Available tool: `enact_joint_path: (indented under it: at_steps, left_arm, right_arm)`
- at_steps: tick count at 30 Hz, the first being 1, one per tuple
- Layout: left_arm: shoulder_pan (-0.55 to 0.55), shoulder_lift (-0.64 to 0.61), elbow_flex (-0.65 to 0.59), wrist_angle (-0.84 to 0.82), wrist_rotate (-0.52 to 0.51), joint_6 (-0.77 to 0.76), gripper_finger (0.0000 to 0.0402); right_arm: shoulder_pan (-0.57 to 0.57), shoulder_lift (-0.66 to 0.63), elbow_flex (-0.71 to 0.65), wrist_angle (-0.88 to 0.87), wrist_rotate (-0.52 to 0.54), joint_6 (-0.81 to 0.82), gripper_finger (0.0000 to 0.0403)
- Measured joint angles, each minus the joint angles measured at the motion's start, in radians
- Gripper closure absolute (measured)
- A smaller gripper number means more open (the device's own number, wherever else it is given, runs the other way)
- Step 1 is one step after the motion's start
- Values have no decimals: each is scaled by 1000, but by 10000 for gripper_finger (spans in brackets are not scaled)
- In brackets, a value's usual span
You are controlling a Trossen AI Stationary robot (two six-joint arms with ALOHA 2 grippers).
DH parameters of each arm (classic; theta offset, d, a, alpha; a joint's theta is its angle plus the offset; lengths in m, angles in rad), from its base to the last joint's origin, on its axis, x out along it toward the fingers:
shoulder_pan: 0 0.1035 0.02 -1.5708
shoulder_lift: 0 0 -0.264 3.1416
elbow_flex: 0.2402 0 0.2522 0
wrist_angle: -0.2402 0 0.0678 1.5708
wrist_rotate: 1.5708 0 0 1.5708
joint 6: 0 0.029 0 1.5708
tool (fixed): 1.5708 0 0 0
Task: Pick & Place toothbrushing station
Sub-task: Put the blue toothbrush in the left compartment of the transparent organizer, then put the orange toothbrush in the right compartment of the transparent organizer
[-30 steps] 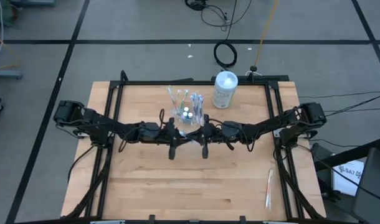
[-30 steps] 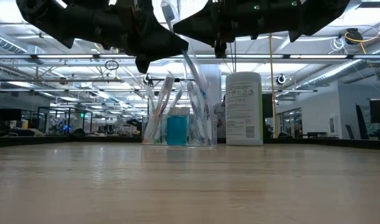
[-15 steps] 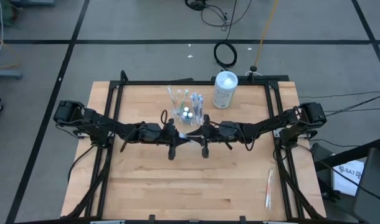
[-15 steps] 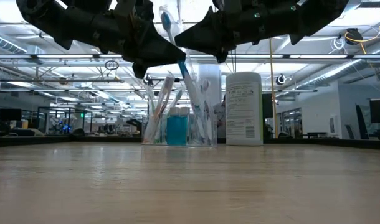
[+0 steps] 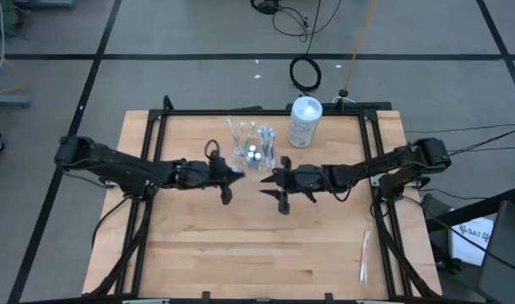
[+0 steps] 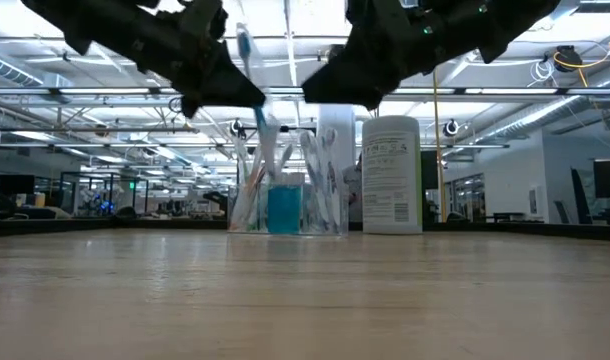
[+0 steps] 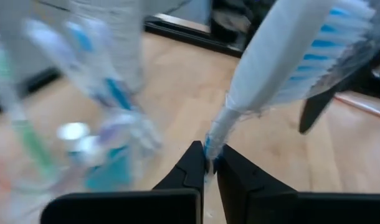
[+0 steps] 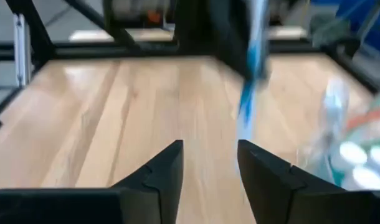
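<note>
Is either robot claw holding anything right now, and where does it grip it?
The left gripper pinches a white-and-blue toothbrush at the thin end of its handle, bristles away. The right gripper is open, holding nothing.

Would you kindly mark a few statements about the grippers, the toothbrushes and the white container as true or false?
1. The left gripper is shut on a toothbrush with blue and white bristles. True.
2. The right gripper holds a toothpaste tube. False: its fingers stand open with nothing between them.
3. The white container lies on its side. False: it stands upright near the table's far edge.
4. The clear tumbler holds several toothbrushes. True.
5. A lone toothbrush lies near the table's front right corner. True.
</note>
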Motion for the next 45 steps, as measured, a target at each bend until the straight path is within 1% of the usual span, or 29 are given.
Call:
enact_joint_path:
  at_steps: [3,8,11,13,16,19,22,26,27,31,33,36,45]
  left_arm:
    - [2,-94,0,-99,-64,-16,390]
    - [15,-207,0,-206,-167,-5,390]
    - [54,-253,0,-263,-246,-13,383]
    - [93,-262,0,-270,-267,-11,382]
    - [163,-251,0,-260,-243,-11,386]
    - [226,-188,1,-203,-207,2,387]
    - [276,-121,0,-140,-179,21,378]
    - [336,-26,0,-115,-44,-15,373]
    - [344,-2,0,-117,-25,-18,374]
    - [364,66,0,-110,-26,-50,379]
    - [369,88,0,-112,-26,-66,376]
    - [375,101,0,-116,-28,-61,354]
    - [375,103,0,-127,-25,-31,258]
  right_arm:
    - [0,-5,0,-57,-3,44,252]
    - [0,-5,0,-65,-4,83,250]
    - [0,-4,0,-71,-4,84,250]
    - [0,-5,0,-52,-4,84,250]
    - [-1,-5,0,-28,-4,79,250]
    - [-4,-5,0,-30,-4,80,250]
    - [-4,-5,0,-28,-3,86,250]
    - [-4,-5,0,-25,-4,84,249]
    - [-4,-5,0,-25,-4,84,249]
    - [-4,-5,0,-25,-4,84,250]
    - [-4,-5,0,-23,-4,83,249]
    - [-4,-5,0,-21,-4,70,250]
    - [-4,-5,0,-21,-4,54,252]
